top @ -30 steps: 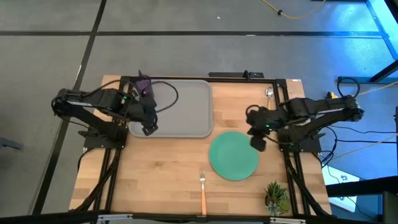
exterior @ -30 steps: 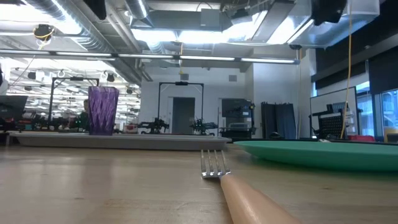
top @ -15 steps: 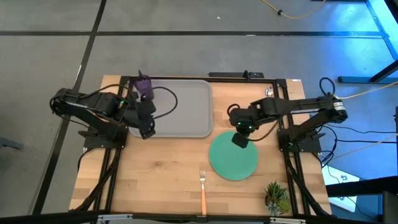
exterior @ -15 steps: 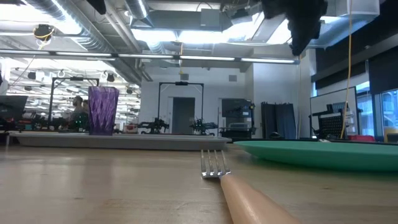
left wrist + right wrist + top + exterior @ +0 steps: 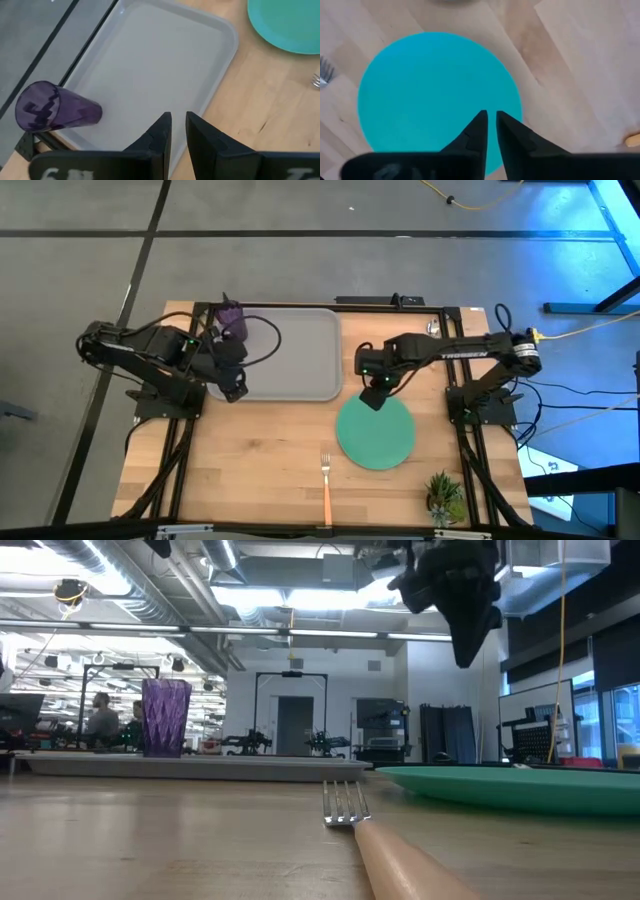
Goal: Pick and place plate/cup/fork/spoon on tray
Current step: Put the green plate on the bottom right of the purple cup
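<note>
Right pincer [image 5: 372,400] now above plate [image 5: 377,432] on wooden table [image 5: 260,460], fingers slightly parted, gripping nothing

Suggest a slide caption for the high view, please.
Right end effector above the plate; cup on tray.

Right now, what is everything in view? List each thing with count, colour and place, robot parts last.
tray: one, grey, far left part of the table.
cup: one, purple, upright in the tray's far left corner.
plate: one, teal-green, on the wood right of the tray.
fork: one, orange handle, near edge, off the tray.
spoon: one, silver bowl visible, far right edge.
potted plant: one, green, near right corner.
left gripper: over the tray's left edge, empty.
right gripper: above the plate's far edge, empty.
</note>
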Motion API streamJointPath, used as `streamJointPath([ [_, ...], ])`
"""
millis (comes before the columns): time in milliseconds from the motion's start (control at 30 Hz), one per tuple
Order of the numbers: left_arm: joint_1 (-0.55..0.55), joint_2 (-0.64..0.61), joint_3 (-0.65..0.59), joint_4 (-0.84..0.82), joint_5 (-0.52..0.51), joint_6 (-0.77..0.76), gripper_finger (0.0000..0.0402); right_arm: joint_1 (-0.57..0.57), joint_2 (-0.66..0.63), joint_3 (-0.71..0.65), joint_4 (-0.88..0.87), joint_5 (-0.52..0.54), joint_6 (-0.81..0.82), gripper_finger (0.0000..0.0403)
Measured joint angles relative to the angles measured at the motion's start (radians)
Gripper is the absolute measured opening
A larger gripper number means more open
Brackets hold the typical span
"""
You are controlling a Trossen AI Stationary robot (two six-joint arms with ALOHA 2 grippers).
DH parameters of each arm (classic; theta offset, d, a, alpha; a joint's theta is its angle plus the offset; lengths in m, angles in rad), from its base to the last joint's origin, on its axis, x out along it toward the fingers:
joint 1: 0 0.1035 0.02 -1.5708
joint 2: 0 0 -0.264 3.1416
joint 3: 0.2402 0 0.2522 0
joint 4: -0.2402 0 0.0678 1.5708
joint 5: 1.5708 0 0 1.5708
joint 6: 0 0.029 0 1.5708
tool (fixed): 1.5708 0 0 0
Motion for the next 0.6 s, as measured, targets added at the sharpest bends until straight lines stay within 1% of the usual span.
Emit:
streamJointPath([
  [133,0.0,-0.001,0.0,0.0,0.0,0.0,0.005,-0.018,0.022,0.0,0.0,-0.012,-0.012,0.0024],
  [267,0.0,-0.001,0.0,0.0,0.0,0.0,0.005,-0.041,0.048,0.0,0.002,-0.041,-0.04,0.002],
  [433,0.0,-0.001,0.0,0.0,0.0,0.0,0.005,-0.06,0.078,0.0,0.034,-0.101,-0.147,0.004],
  [600,0.0,0.0,0.0,0.0,0.005,0.0,0.005,-0.061,0.108,0.0,0.08,-0.075,-0.306,0.0064],
])
